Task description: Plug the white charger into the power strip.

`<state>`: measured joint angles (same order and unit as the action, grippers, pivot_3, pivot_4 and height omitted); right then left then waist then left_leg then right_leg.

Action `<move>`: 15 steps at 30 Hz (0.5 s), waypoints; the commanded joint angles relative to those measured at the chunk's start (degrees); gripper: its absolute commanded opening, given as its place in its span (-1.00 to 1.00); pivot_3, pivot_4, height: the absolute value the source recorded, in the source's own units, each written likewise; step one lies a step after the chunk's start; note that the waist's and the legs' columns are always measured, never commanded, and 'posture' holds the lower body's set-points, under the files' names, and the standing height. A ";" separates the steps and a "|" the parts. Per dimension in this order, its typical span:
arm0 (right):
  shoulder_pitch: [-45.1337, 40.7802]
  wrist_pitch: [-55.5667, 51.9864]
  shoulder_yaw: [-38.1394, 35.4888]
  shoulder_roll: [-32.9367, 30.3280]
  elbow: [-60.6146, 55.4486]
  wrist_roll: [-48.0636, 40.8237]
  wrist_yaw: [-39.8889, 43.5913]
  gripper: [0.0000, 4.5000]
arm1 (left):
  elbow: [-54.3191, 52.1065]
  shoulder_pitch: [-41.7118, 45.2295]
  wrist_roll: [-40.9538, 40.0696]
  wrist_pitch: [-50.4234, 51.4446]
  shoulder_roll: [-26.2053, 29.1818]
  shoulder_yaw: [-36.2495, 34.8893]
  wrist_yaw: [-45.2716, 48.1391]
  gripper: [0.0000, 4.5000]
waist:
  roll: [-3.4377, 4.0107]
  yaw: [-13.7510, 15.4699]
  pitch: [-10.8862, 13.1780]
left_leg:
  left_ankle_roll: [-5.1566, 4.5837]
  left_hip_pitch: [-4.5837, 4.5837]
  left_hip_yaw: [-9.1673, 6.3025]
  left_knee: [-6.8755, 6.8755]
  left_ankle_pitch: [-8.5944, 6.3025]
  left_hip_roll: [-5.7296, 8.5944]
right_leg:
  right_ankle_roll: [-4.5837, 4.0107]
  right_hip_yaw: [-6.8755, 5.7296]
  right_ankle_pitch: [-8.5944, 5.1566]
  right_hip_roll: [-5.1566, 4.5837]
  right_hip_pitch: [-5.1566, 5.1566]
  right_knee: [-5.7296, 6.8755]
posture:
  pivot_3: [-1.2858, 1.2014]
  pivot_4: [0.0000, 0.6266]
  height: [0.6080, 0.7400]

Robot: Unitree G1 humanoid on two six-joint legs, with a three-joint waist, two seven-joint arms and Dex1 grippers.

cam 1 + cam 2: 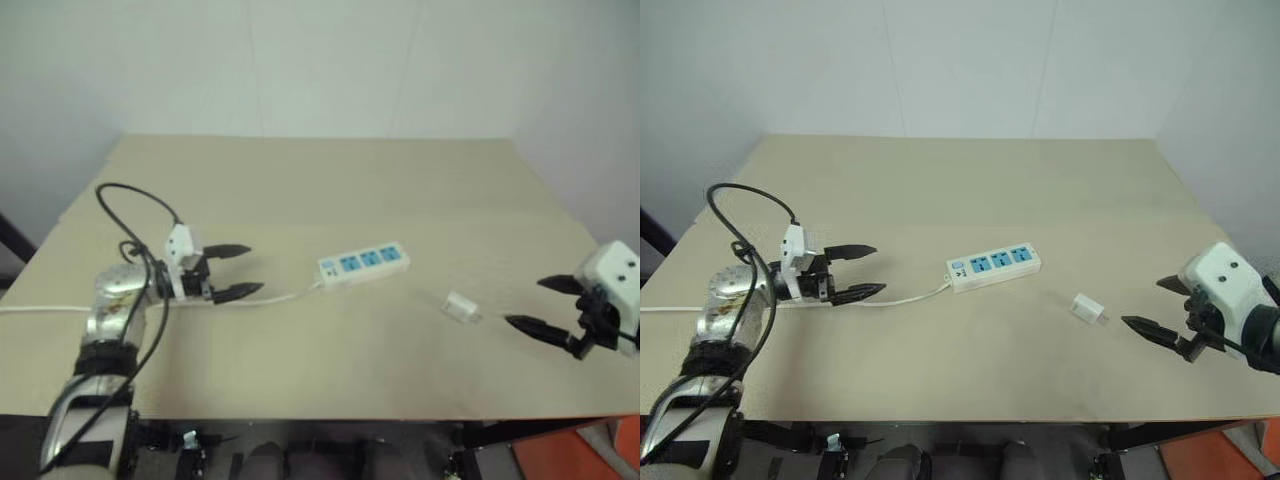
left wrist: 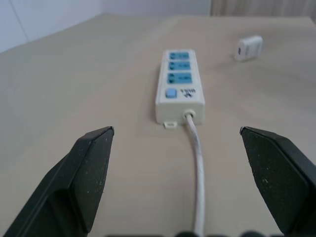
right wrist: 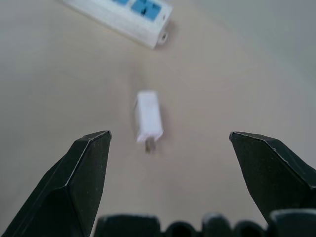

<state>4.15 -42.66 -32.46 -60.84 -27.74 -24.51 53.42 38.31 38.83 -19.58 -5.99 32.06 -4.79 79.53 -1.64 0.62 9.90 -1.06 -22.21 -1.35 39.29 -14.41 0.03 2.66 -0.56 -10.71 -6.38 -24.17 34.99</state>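
Bench (image 1: 970, 190): carries all items listed.

Power strip (image 1: 994, 266): lies flat near the bench centre, long axis running from 8 o'clock to 2 o'clock. Its cord (image 1: 902, 297) leaves the 8 o'clock end and trails along the bench toward 9 o'clock.

White charger (image 1: 1088, 309): lies on the bench at 4 o'clock from the strip, near it, not touching.

Left claw (image 1: 860, 271): at 9 o'clock from the strip, over the cord, apart from the strip.

Right claw (image 1: 1157, 305): at 3 o'clock from the charger, near it, apart.
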 commanded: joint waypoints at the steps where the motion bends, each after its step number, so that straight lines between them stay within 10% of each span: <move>1: -3.81 -0.62 1.53 -0.04 -1.98 -1.35 -2.35 1.00 | 10.43 6.63 0.55 -7.85 -3.33 -0.39 3.22 0.98 | -0.01 0.02 0.00 | 0.00 0.02 0.00 0.00 0.00 0.00 | -0.01 -0.01 0.00 0.00 0.02 0.00 | 0.03 -0.52 1.00; 15: -14.08 -10.86 10.42 2.32 -11.55 -8.50 -10.23 1.00 | 32.12 18.33 11.94 -20.73 -13.00 2.84 -3.09 0.98 | -0.05 -0.02 0.02 | -0.09 -0.15 -0.03 0.00 -0.06 0.05 | -0.35 -0.04 0.22 -0.03 -0.06 -0.07 | 0.03 -0.52 1.00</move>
<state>-8.90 -51.35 -22.07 -58.77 -36.81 -31.21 44.68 70.18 55.16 -8.92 -25.34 19.11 -2.29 78.41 -1.70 0.61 9.92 -1.15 -22.36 -1.39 39.29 -14.46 0.07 2.31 -0.61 -10.50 -6.41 -24.23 34.92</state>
